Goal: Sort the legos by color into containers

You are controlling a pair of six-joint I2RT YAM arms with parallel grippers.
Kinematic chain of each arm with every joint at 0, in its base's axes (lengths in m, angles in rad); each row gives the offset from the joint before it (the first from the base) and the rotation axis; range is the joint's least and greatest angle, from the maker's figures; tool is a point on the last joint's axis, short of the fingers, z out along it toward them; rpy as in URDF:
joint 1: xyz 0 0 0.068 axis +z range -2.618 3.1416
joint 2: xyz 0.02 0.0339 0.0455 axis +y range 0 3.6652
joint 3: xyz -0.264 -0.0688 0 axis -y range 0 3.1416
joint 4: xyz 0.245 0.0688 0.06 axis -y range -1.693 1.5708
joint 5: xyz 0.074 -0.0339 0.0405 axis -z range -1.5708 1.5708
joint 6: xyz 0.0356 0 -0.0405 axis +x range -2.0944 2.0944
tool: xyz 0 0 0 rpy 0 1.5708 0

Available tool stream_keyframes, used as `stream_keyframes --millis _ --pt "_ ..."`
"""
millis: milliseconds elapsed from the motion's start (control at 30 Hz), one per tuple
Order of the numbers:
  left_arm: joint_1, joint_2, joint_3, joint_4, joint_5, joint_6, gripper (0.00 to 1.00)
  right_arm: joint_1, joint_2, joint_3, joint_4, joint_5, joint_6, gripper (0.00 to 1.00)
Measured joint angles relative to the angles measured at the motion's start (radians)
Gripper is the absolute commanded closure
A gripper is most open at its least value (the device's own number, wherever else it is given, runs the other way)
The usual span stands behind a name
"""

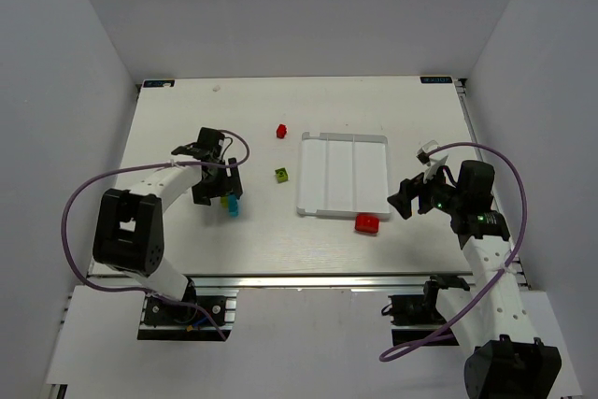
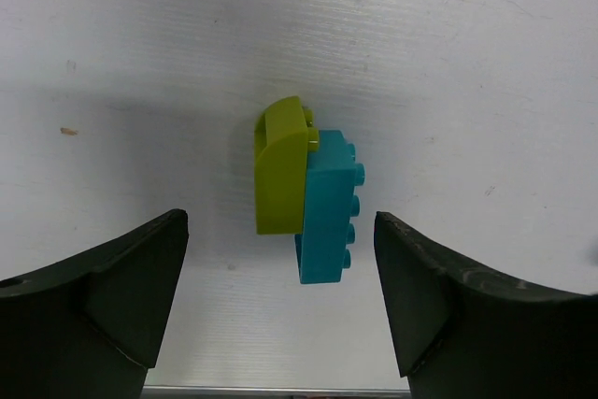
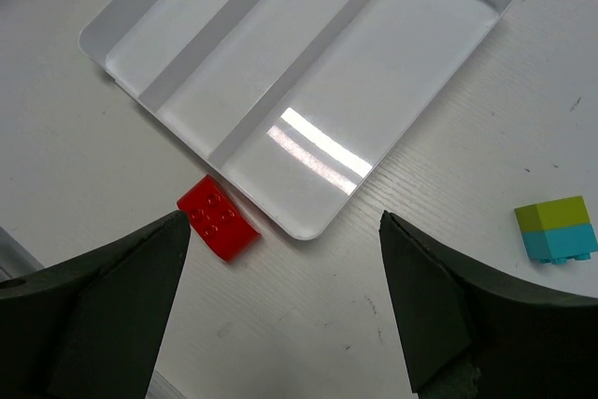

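Note:
The white three-compartment tray (image 1: 342,175) lies right of centre with nothing in it. My left gripper (image 1: 222,195) is open, and a lime brick (image 2: 280,170) stuck to a cyan brick (image 2: 327,217) lies on the table just ahead of its open jaws (image 2: 280,268). My right gripper (image 1: 404,201) is open and empty above the tray's near right corner (image 3: 308,226). A red brick (image 3: 218,220) lies against that corner, by the left fingertip (image 3: 168,240); it also shows in the top view (image 1: 366,222). Another lime-on-cyan stack (image 3: 558,229) lies right of the tray.
A small red brick (image 1: 280,130) and a small lime brick (image 1: 281,175) lie left of the tray. A purple cable loops off each arm. White walls enclose the table; its near edge carries an aluminium rail (image 1: 308,279).

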Motion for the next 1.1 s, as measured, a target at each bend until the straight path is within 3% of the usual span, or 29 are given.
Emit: stream_keyframes --millis 233,533,700,967,1100 --pt "0.0 0.058 0.0 0.025 0.004 0.011 0.21 0.0 0.003 0.0 0.0 0.0 0.0 0.13" --pt "-0.008 0.096 -0.002 0.054 0.011 0.012 0.22 0.0 0.003 0.0 0.0 0.0 0.0 0.12" --pt "-0.011 0.096 -0.002 0.054 0.014 0.012 0.47 0.0 0.004 0.0 0.0 0.0 0.0 0.12" --pt "-0.011 0.076 -0.01 0.057 0.066 0.023 0.68 0.001 0.008 0.0 -0.004 -0.023 -0.005 0.14" --pt "-0.018 -0.017 -0.018 0.075 0.229 0.048 0.73 0.008 0.033 0.004 -0.039 -0.151 -0.057 0.24"
